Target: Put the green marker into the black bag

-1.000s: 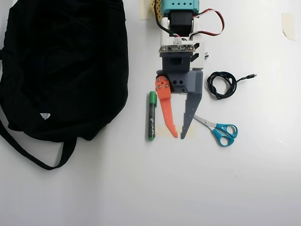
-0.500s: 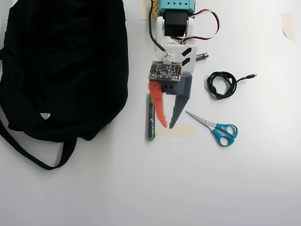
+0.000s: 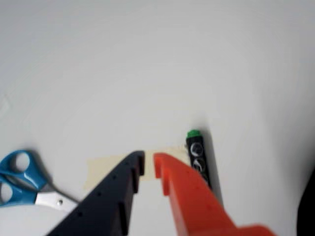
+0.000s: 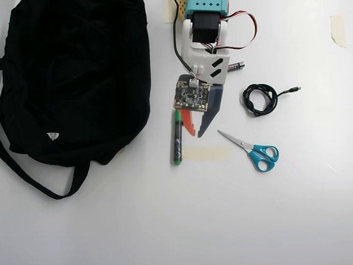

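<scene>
Wrist view: gripper [image 3: 148, 162], one dark finger and one orange finger, jaws nearly together with a narrow gap, grasping nothing; tips over a beige tape strip [image 3: 106, 167] on the white table [image 3: 147, 73]. Green marker [image 3: 198, 157] lying flat just beside the orange finger; blue-handled scissors [image 3: 22, 184] at the view's left edge. Overhead view: gripper [image 4: 195, 133] near the table's centre, marker [image 4: 177, 138] just left of it, untouched; black bag [image 4: 71, 77] filling the table's upper-left corner; scissors [image 4: 251, 150] and coiled black cable [image 4: 260, 99] toward the right; tape strip [image 4: 207, 153] below the fingertips.
</scene>
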Tool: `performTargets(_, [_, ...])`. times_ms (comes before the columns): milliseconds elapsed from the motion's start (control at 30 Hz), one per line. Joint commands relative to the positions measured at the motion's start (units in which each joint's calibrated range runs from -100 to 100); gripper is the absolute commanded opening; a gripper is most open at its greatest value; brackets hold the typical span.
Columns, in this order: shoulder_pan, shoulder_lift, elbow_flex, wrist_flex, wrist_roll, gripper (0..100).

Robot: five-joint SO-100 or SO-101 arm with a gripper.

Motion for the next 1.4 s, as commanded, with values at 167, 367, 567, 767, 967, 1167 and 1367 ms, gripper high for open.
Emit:
performTargets(167, [0.4, -1.6, -1.8, 6.5, 0.2, 2])
performTargets(367, [0.6, -1.6, -1.9, 10.9, 0.2, 2])
performTargets(567, [0.7, -1.5, -2.3, 14.0, 0.1, 2])
performTargets(767, [0.9, -1.4, -2.0, 14.1, -0.1, 2])
performTargets(967, [0.9, -1.5, -2.3, 14.1, -0.2, 2])
performTargets(1167, [0.9, -1.6, -1.7, 14.1, -0.2, 2])
performTargets(1367, [0.9, -1.6, -1.9, 14.0, -0.2, 2])
